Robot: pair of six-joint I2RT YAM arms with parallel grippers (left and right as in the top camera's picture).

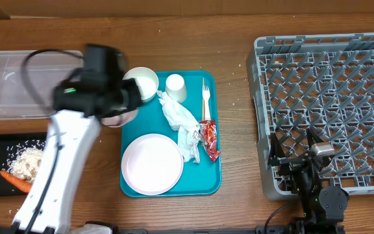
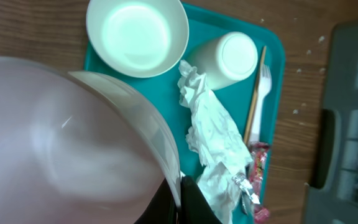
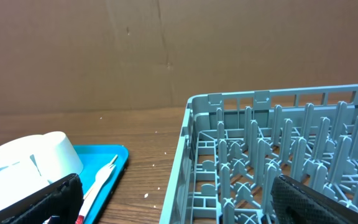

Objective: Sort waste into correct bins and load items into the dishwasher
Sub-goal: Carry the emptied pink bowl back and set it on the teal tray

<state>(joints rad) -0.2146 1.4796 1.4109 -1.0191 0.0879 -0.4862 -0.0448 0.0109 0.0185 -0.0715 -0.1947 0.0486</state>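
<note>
bowl (image 2: 73,143) pinched at rim by left gripper (image 2: 180,194) over teal tray (image 2: 277,56); right gripper (image 3: 179,208) spread wide at dish rack (image 1: 323,97) edge.

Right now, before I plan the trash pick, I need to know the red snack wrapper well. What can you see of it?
The red snack wrapper is small, crinkled and glossy, like foil-lined plastic, with pale print. The left wrist view shows what looks like a silvery end. It lies flat and lengthwise on the teal tray near its right rim. Its left edge is against the crumpled napkins, and its far end meets the fork handle. Nothing grips it.
</note>
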